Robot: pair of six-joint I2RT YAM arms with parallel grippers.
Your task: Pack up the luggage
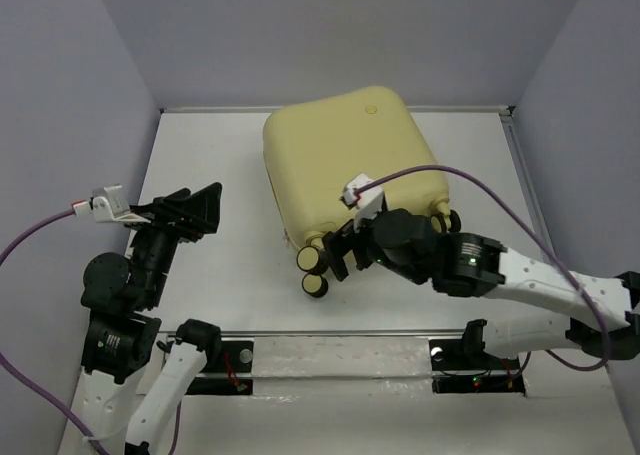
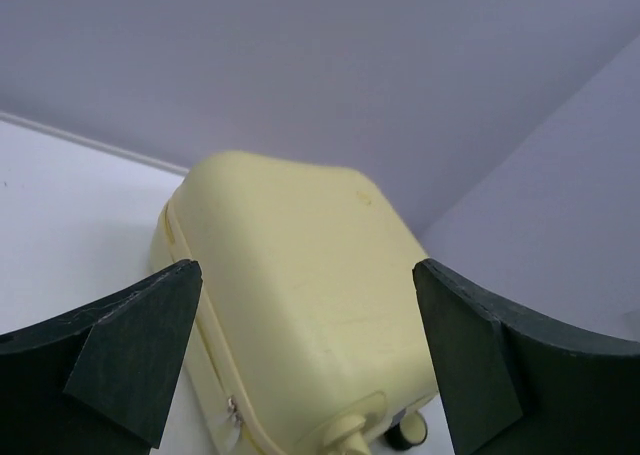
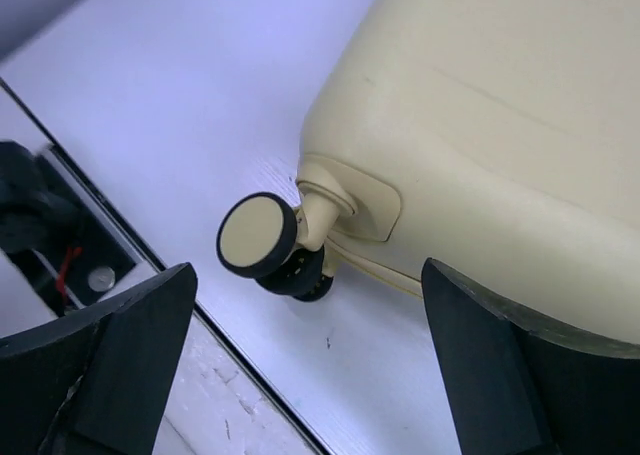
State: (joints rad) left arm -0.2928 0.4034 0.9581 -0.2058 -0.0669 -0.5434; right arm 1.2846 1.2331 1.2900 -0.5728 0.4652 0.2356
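The luggage (image 1: 345, 165) is a pale yellow hard-shell suitcase lying flat and closed on the white table, wheels toward the near edge. It also shows in the left wrist view (image 2: 300, 305) and the right wrist view (image 3: 500, 95). A cream-and-black wheel (image 3: 262, 237) sticks out at its near left corner. My right gripper (image 1: 338, 252) is open and empty, just beside the wheels (image 1: 313, 270) at the suitcase's near edge. My left gripper (image 1: 195, 207) is open and empty, well left of the suitcase, pointing toward it.
Grey walls enclose the table (image 1: 220, 275) on the left, back and right. A metal strip (image 1: 330, 340) runs along the near edge by the arm bases. Purple cables (image 1: 480, 185) trail from both wrists.
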